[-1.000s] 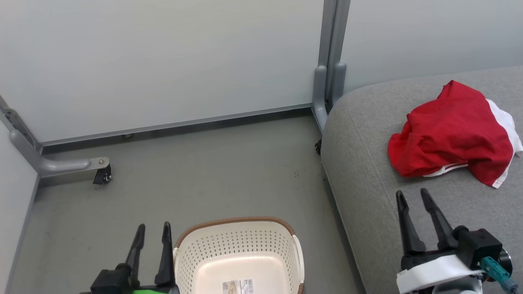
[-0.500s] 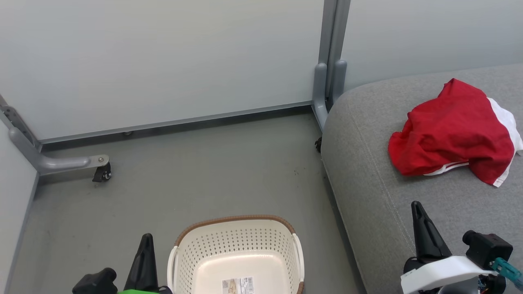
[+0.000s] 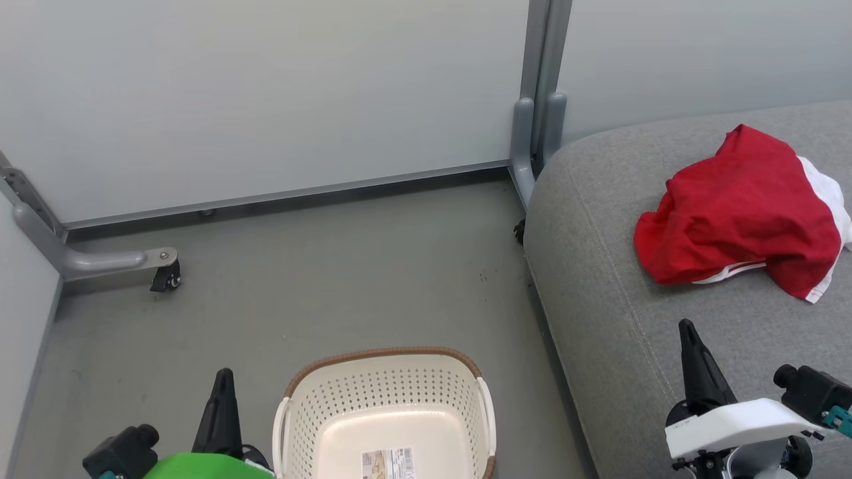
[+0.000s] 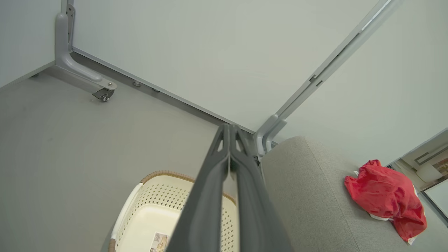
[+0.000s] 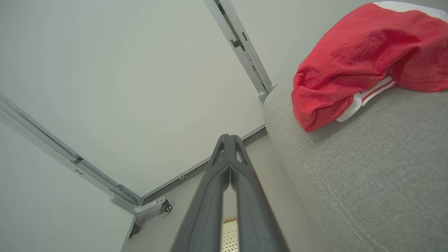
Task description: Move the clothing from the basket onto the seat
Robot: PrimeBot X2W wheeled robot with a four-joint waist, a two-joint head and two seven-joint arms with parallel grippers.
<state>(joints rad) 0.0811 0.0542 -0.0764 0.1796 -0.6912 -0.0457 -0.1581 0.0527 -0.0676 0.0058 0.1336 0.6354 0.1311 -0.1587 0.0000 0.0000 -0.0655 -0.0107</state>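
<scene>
Head view: left gripper (image 3: 223,376) beside basket (image 3: 383,352), right gripper (image 3: 686,327) over seat (image 3: 599,266), both upright, pinched closed

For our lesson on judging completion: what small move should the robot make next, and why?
Probably park both arms: the clothing already lies on the seat, the basket holds only its sticker, and the left gripper and right gripper are shut.

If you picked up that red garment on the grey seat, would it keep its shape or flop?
Probably flop: the red garment lies crumpled in soft folds on the seat. It looks thin, so likely light. Pushed, it would likely bunch rather than slide.
</scene>
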